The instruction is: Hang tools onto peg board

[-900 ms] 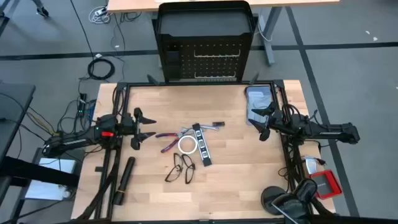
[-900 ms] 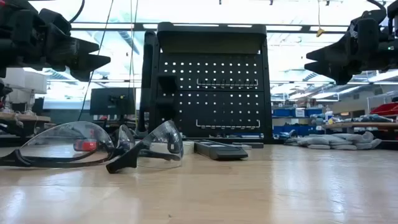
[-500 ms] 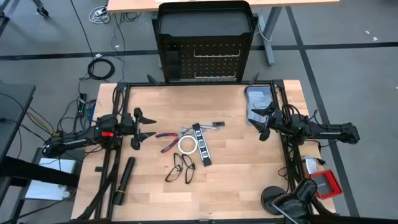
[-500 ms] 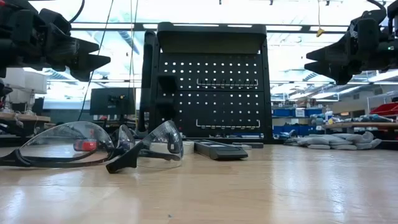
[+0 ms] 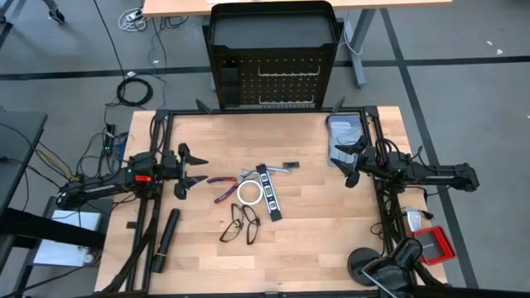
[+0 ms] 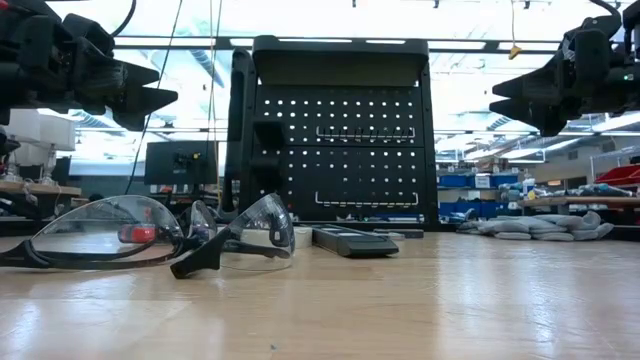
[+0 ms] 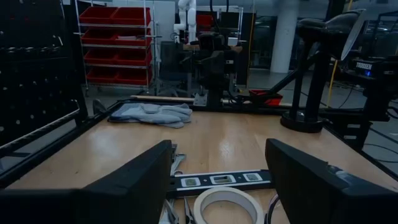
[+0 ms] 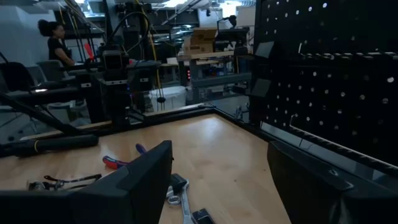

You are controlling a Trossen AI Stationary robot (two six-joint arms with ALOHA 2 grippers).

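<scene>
Wood table point(image 5: 315, 240), high view: tools bunched mid-table near tape point(image 5: 249, 194), well short of peg board point(image 5: 273, 79) at far edge; nothing hung yet. Left gripper point(image 5: 192, 170) w/ jaws wide, empty, beside pliers point(image 5: 222, 189), likely first pick. Right gripper point(image 5: 346, 162) wide, empty, parked opposite side. Low view: glasses point(image 6: 150, 238) lie nearest, board behind. Left wrist: tape just ahead.

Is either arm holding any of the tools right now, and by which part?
Nothing is held. The left tool and right tool both hang open above the table; the pliers and tape ring lie untouched.
</scene>
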